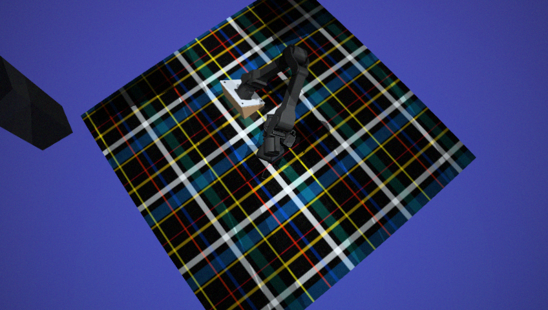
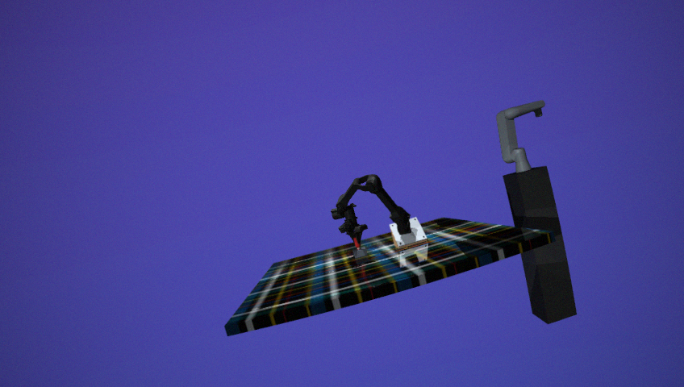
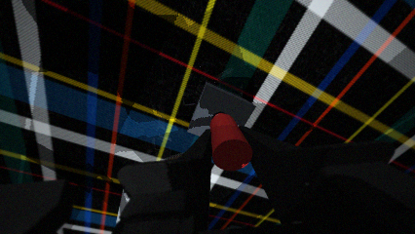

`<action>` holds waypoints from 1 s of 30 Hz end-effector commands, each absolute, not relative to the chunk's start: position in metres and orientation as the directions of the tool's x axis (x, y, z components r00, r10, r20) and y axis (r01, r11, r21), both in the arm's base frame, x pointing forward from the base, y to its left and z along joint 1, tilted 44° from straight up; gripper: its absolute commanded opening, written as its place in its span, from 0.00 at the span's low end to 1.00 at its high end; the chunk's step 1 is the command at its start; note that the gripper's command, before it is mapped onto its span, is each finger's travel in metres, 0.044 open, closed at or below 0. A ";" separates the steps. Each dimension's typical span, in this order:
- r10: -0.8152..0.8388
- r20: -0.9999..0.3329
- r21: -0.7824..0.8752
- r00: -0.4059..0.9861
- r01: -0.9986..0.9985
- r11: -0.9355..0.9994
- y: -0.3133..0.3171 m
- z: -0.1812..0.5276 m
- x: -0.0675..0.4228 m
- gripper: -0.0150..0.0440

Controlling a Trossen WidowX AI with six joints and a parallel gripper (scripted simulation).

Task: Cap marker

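My gripper (image 3: 224, 131) (image 2: 355, 236) (image 1: 271, 150) is shut on the red cap (image 3: 229, 141) (image 2: 355, 241) and points straight down. The cap hangs directly over the grey holder block (image 3: 220, 103) (image 2: 360, 251), which stands on the plaid table (image 1: 346, 199) (image 2: 306, 287). In the wrist view the cap covers the marker, so I see none of its body. In the exterior view a short red stretch runs from my fingers down to the block; I cannot tell cap from marker there. In the top view my arm hides the block and the marker.
The arm's white base plate on a tan block (image 1: 245, 100) (image 2: 407, 235) stands just behind the holder block. A tall black pillar (image 2: 540, 230) (image 1: 30, 111) with a grey camera arm (image 2: 508, 134) stands off the table's far edge.
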State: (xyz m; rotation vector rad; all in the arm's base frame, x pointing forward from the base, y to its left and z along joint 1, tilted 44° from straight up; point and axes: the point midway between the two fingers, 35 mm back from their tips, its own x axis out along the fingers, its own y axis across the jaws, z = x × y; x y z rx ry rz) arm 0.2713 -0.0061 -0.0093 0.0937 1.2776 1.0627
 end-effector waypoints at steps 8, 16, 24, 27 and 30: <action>0.684 -0.724 0.593 -0.090 -0.587 0.551 -0.005 -0.010 0.271 0.34; 0.684 -0.724 0.593 -0.090 -0.587 0.551 -0.005 -0.010 0.271 0.70; 0.684 -0.724 0.593 -0.090 -0.587 0.551 -0.005 -0.010 0.271 1.00; 0.683 -0.725 0.592 -0.090 -0.587 0.552 -0.012 -0.004 0.273 1.00; 0.681 -0.726 0.592 -0.090 -0.586 0.553 -0.042 0.027 0.277 1.00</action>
